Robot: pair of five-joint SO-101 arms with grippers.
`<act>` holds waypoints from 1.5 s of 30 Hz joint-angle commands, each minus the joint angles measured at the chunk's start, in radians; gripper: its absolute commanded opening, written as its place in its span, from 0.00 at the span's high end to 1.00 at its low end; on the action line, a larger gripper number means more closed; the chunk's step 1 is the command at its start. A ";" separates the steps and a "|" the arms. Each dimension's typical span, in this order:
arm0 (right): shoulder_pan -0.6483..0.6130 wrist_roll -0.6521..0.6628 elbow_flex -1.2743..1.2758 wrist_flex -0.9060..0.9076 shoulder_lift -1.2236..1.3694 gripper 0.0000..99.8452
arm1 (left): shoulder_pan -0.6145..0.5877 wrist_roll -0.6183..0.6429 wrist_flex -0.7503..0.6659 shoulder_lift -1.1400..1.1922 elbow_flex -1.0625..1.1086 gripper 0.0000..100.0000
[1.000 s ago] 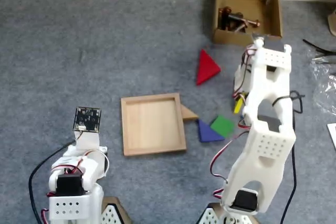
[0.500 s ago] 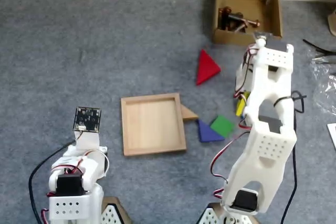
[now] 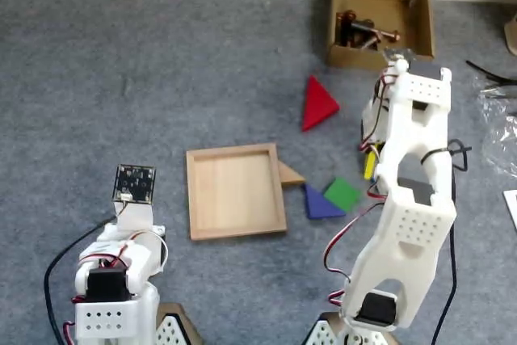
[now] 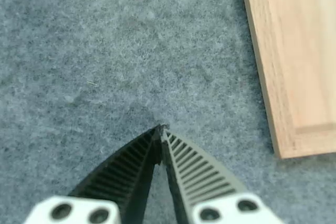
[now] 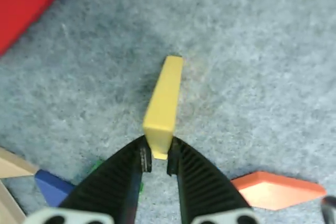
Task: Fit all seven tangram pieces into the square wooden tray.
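The square wooden tray [image 3: 235,191] lies on the grey carpet, with nothing inside it; its edge shows as the wooden tray [image 4: 294,61] in the left wrist view. To its right sit a tan piece [image 3: 290,173], a blue triangle [image 3: 320,203] and a green square [image 3: 342,193], with a red triangle [image 3: 318,103] farther back. My right gripper [image 5: 156,157] is shut on a yellow piece [image 5: 164,103], held on edge above the carpet; the yellow piece [image 3: 368,162] peeks out beside the right arm. An orange piece [image 5: 275,189] lies close by. My left gripper [image 4: 160,129] is shut on nothing, left of the tray.
A cardboard box [image 3: 380,20] with metal parts stands at the back right. Cables and a clear plastic bag [image 3: 499,123] lie at the right edge. Open carpet spreads to the left and behind the tray.
The right arm has shifted very slightly toward the back right. Everything else is as it was.
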 commanded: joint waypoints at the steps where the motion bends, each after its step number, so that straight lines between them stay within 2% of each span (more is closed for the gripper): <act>1: 0.001 0.017 -0.021 0.004 -0.015 0.99 | -0.010 0.005 0.005 0.002 0.021 0.99; 16: -0.243 -0.012 -0.119 0.223 -0.137 1.00 | -0.010 0.005 0.005 0.002 0.021 0.99; 19: -0.283 -0.081 -0.116 0.225 -0.217 1.00 | -0.010 0.005 0.005 0.002 0.021 0.99; 23: -0.361 -0.095 -0.113 0.228 -0.309 1.00 | -0.010 0.005 0.005 0.002 0.021 0.99; 33: -0.630 -0.173 0.027 0.220 -0.380 1.00 | -0.010 0.005 0.005 0.002 0.021 0.99; 45: -0.708 -0.180 0.242 0.073 -0.381 1.00 | -0.010 0.005 0.005 0.002 0.021 0.99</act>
